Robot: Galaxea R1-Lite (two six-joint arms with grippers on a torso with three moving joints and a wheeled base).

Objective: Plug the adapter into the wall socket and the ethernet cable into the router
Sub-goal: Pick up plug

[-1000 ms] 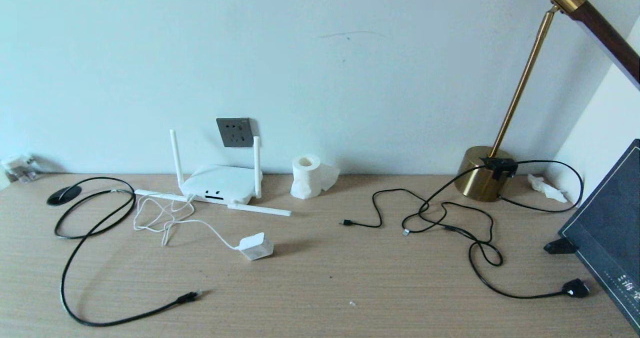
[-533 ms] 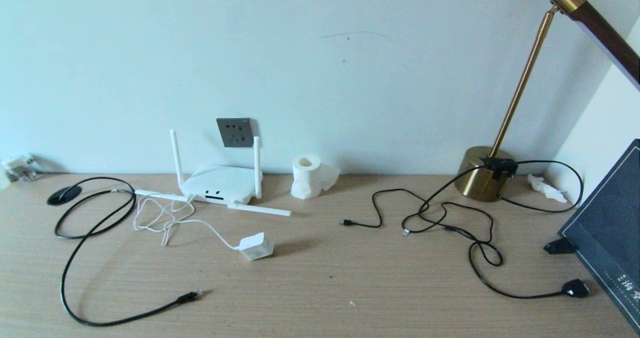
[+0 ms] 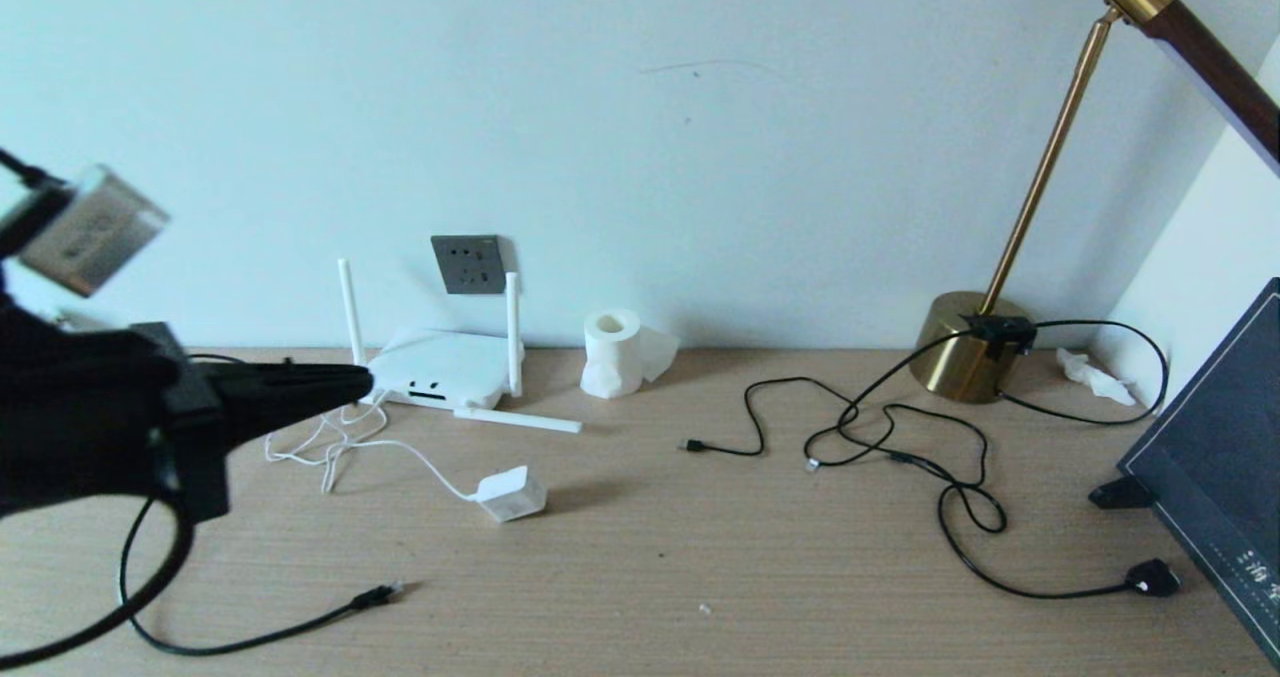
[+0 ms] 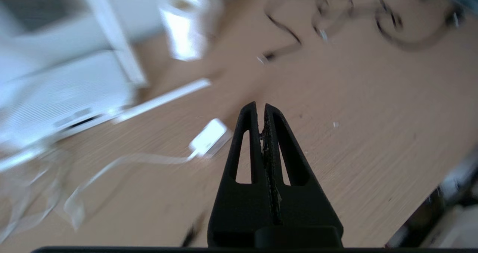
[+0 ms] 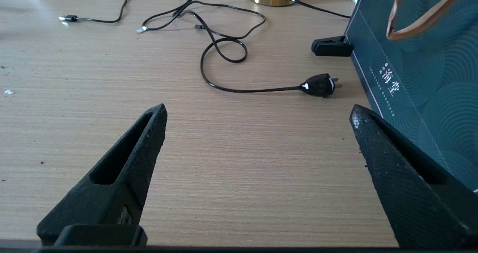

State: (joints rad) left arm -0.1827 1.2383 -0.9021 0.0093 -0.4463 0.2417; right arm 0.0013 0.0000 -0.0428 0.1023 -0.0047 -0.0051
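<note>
White adapter (image 3: pixel 512 494) on its side, cord trailing left, left hand (image 3: pixel 360 385) pinched together, empty.

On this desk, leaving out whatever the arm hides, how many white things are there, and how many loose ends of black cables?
White things: 4 (router, adapter, tissue roll, crumpled tissue)
Loose black-cable ends: 4 (ethernet plug, thin end, second thin end, lamp plug)
Total: 8
</note>
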